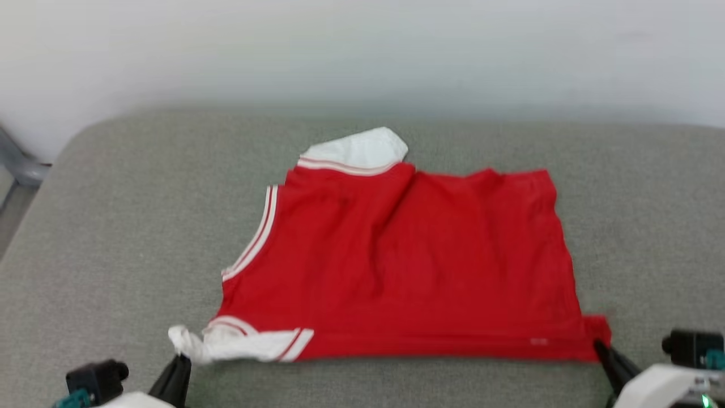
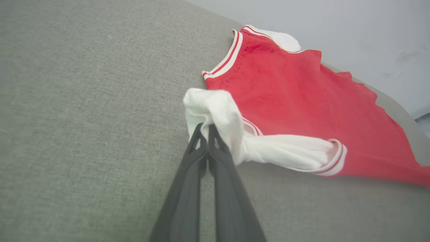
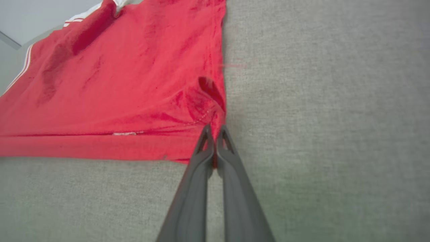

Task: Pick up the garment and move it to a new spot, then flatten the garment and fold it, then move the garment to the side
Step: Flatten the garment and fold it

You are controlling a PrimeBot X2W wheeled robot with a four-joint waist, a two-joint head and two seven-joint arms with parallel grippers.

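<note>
The garment (image 1: 408,260), a red shirt with white sleeves and red-and-white striped trim, lies spread on the grey cushion, collar end to the left. At the near left my left gripper (image 1: 180,358) is shut on the bunched white sleeve (image 2: 218,111). My right gripper (image 1: 599,345) is shut on the red hem corner (image 3: 210,117) at the near right. The other white sleeve (image 1: 359,150) sticks out at the far edge. In the left wrist view the dark fingers (image 2: 188,174) pinch the white cloth, which folds over their tips.
The grey cushion (image 1: 113,226) has a rounded far-left corner and open surface all around the shirt. A pale wall (image 1: 362,51) rises behind it. A grey bar (image 1: 20,164) stands beside the cushion at the far left.
</note>
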